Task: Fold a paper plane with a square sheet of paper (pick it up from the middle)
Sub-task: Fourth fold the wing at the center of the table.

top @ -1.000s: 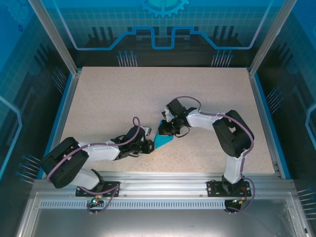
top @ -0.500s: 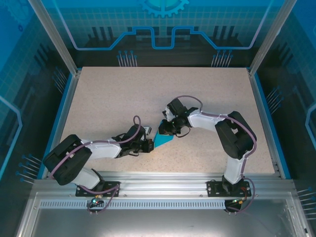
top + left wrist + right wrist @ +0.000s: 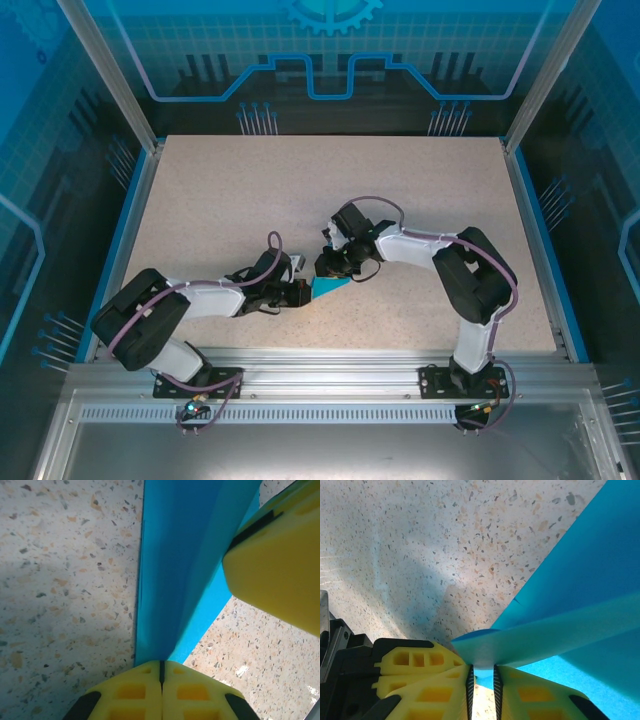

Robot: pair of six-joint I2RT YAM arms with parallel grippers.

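Two grippers: the left gripper (image 3: 303,293) and the right gripper (image 3: 328,267) meet low over the near middle of the speckled beige table (image 3: 250,200), both at the same piece of paper.
Paper: a thin teal-blue paper sheet (image 3: 332,286), folded into a narrow layered wedge. It lies between the two grippers and tapers toward the right in the overhead view.
Left gripper: the jaws are pressed together on one end of the sheet. In the left wrist view (image 3: 161,665) the paper (image 3: 175,570) runs out from the closed jaws as a long creased strip with a second layer beside it.
Right gripper: in the right wrist view (image 3: 482,674) the jaws stand a narrow slit apart, with a folded edge of the sheet (image 3: 580,580) reaching into the slit. I cannot tell whether they pinch it or merely straddle it.
Done so far: judging from the crease and the overlapping panels, several folds are in place. The sheet is not a flat square.
Left to do: no finished dart shows, since neither spread wings nor a clean sharp nose can be made out. Wing folds and firm creasing probably remain.
Stage: likely the middle of the folding rather than its end.
Risk: the thin layers could spring apart or slip if only one end is clamped.
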